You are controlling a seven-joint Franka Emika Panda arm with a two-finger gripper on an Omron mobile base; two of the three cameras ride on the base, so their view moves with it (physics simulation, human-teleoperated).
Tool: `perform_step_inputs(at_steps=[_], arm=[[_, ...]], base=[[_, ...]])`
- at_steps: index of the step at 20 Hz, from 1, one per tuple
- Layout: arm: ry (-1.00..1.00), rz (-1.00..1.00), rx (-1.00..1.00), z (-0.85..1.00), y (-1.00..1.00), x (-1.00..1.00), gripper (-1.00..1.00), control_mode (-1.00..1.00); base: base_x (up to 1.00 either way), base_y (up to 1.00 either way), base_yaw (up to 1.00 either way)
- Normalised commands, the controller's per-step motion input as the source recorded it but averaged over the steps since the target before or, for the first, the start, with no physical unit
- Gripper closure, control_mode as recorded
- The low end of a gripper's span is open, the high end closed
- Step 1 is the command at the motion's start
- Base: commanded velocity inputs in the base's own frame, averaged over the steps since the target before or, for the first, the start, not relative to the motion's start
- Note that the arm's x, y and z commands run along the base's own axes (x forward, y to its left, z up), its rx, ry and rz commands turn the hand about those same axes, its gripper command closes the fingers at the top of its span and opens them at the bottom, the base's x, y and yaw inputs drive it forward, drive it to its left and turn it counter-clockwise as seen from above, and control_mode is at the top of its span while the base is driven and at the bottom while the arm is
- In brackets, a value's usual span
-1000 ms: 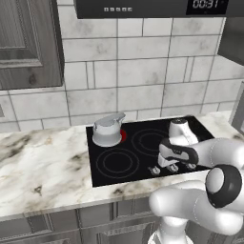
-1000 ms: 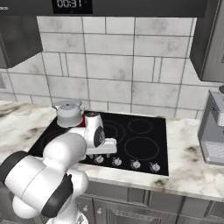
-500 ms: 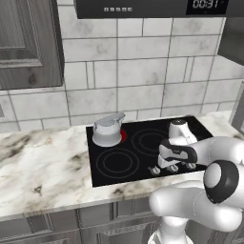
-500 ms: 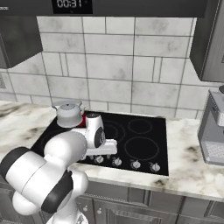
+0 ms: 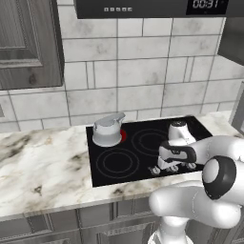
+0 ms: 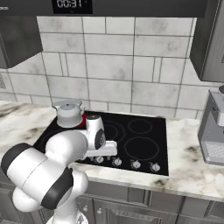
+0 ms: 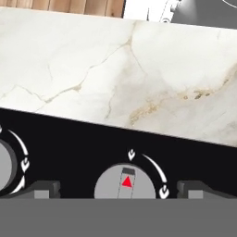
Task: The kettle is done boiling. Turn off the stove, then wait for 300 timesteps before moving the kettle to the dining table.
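Clock point(image 5: 205, 4) above reading 00:31, as a second ago, kettle point(image 5: 107, 129) on the stove point(image 5: 143, 143) rear burner glowing red, gripper point(image 7: 125, 190) spread wide either side of a knob point(image 7: 125, 183) bearing a red triangle, arm barely shifted

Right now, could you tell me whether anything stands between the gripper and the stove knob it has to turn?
Nothing visible does. In the hand view the silver knob with the red marker sits centred between the two open fingertips, with only black stove glass around it. The kettle stands apart on the back burner.
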Motion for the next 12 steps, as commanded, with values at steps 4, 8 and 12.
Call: perform_step_inputs(at_steps=[4,8,12], arm=[[0.0,0.0,0.0,-0.1,0.0,0.0,-1.0,-1.0],[0.0,0.0,0.01,-0.04,0.0,0.0,-1.0,-1.0],[0.0,0.0,0.0,-0.12,0.0,-0.03,1.0,-1.0]], base=[[0.0,0.0,0.0],[0.0,0.0,0.0],[0.0,0.0,0.0]])
